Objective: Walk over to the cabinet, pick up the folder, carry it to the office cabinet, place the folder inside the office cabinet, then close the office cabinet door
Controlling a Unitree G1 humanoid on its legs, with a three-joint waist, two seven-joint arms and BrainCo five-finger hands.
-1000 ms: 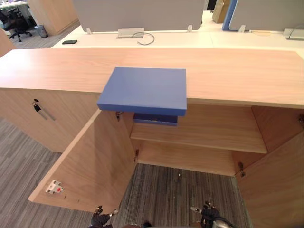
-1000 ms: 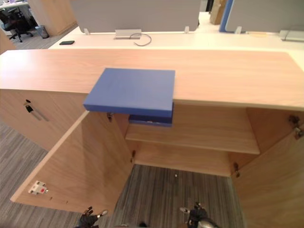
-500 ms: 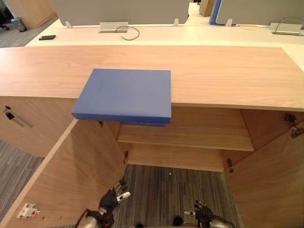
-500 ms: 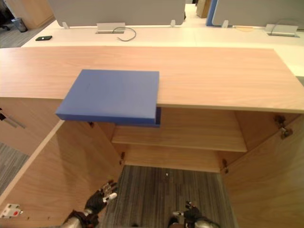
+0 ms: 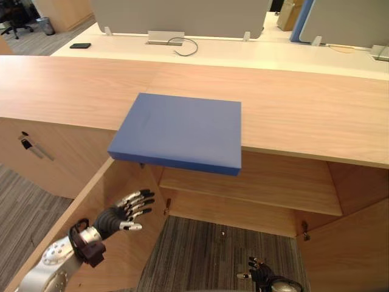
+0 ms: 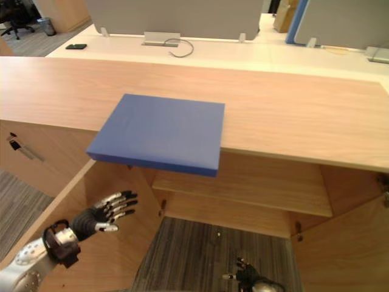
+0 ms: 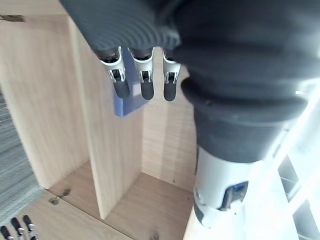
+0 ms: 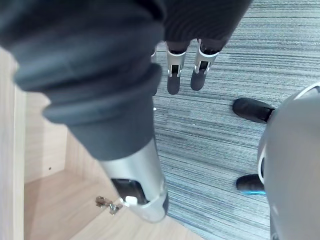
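Left hand (image 5: 121, 214) is up in front of the open cabinet, fingers straight and spread, holding nothing, just beside the inner face of the swung-out left door (image 5: 91, 207). Right hand (image 5: 262, 280) hangs low over the grey carpet (image 5: 206, 255), fingers (image 8: 172, 80) relaxed, nothing in it either. Above the left hand, and apart from it, the blue folder (image 5: 182, 131) lies flat on the cabinet's wooden surface (image 5: 304, 109), at the front edge, its near side jutting out past that edge over the open compartment. Inside, one shelf (image 5: 255, 188) runs across. The right door (image 5: 352, 249) stands open as well. Beyond the surface's far edge there's a white desk (image 5: 243, 52) with a dark phone (image 5: 79, 45) and a looped cable (image 5: 185, 45).
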